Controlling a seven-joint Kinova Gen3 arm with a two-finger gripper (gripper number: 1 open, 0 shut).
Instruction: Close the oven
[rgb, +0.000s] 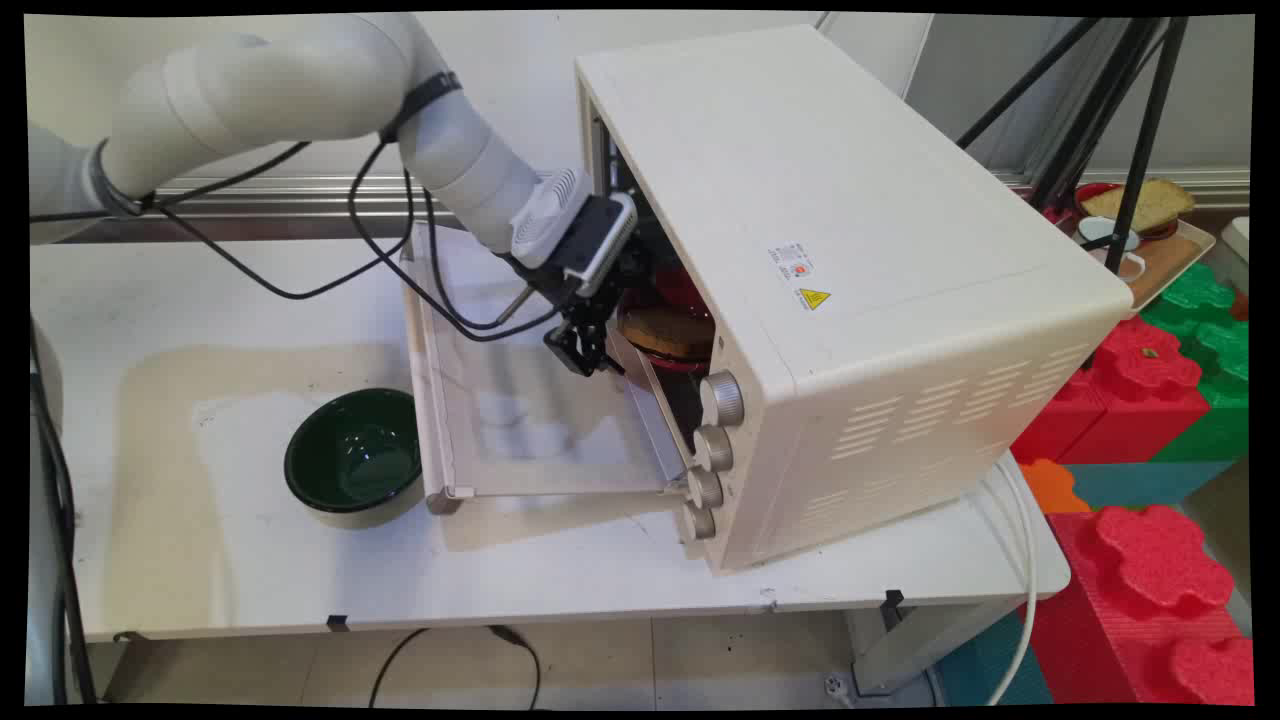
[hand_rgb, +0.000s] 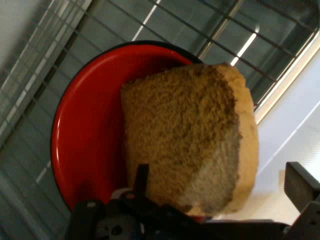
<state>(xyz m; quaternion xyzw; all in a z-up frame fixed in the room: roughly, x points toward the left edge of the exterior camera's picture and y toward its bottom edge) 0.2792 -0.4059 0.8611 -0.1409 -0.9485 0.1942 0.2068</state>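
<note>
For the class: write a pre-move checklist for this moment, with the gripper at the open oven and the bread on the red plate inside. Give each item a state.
1. Oven door fully open and lying flat: ok.
2. Plate sits on the wire rack inside the oven: ok.
3. Bread rests on the plate, though it overhangs the rim on one side: ok.
4. Gripper is at the oven mouth, right by the plate's near edge: ok.
5. Fingers closed on the plate's rim: no.
6. Green bowl stands beside the door, clear of it: no, right up against its edge.
</note>
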